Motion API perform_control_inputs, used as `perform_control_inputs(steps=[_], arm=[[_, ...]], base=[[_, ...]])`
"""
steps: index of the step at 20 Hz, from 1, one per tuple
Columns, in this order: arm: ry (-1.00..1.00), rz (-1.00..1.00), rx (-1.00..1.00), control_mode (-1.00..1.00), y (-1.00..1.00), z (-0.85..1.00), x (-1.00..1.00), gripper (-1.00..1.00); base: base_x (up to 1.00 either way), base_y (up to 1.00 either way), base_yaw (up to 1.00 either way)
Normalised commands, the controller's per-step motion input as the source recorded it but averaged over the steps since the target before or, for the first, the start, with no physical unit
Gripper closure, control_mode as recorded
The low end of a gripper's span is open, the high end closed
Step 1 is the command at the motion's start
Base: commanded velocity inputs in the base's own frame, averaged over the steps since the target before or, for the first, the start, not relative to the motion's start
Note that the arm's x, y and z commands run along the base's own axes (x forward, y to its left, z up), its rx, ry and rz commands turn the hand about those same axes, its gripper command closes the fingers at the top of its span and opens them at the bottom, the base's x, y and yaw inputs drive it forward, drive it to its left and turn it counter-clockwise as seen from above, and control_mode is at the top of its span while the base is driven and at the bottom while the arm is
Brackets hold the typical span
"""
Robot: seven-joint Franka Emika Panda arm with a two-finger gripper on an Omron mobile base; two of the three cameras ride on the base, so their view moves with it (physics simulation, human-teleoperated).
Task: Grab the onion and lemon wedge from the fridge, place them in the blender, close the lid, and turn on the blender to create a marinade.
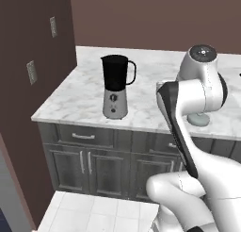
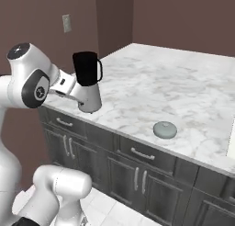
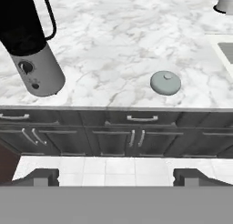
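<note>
The blender (image 1: 115, 87) (image 2: 88, 80) (image 3: 29, 45) stands near the front edge of the marble counter (image 1: 80, 96), its dark jar without a cover. The lid (image 1: 199, 119) (image 2: 165, 129) (image 3: 165, 82), a pale grey disc with a small knob, lies flat on the counter to the blender's right, partly behind my arm in the left base view. My gripper (image 3: 116, 176) hangs in front of the cabinets above the floor, open, with nothing between its fingers. The onion, the lemon wedge and the fridge are out of view.
Dark drawers and cabinet doors (image 3: 132, 137) with metal handles run below the counter. A sink edge (image 3: 225, 50) lies at the right. A brown wall with outlets (image 1: 31, 71) borders the counter's left end. White floor tiles (image 1: 99, 210) lie below.
</note>
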Motion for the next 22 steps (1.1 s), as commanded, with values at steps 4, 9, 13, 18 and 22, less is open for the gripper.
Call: perform_control_inputs(steps=[4,9,13,18,22], arm=[[0.0,0.0,0.0,1.0,0.0,0.0,0.0,-1.0],[0.0,0.0,0.0,1.0,0.0,0.0,0.0,-1.0],[0.0,0.0,0.0,1.0,0.0,0.0,0.0,-1.0],[0.0,0.0,0.0,1.0,0.0,0.0,0.0,-1.0],[0.0,0.0,0.0,1.0,0.0,0.0,0.0,-1.0]], base=[[-1.0,-0.83,-0.18],[-0.66,-0.99,-0.32],[-0.3,-1.0,-0.45],[0.0,-0.73,-0.62],[0.02,-0.44,-0.75]])
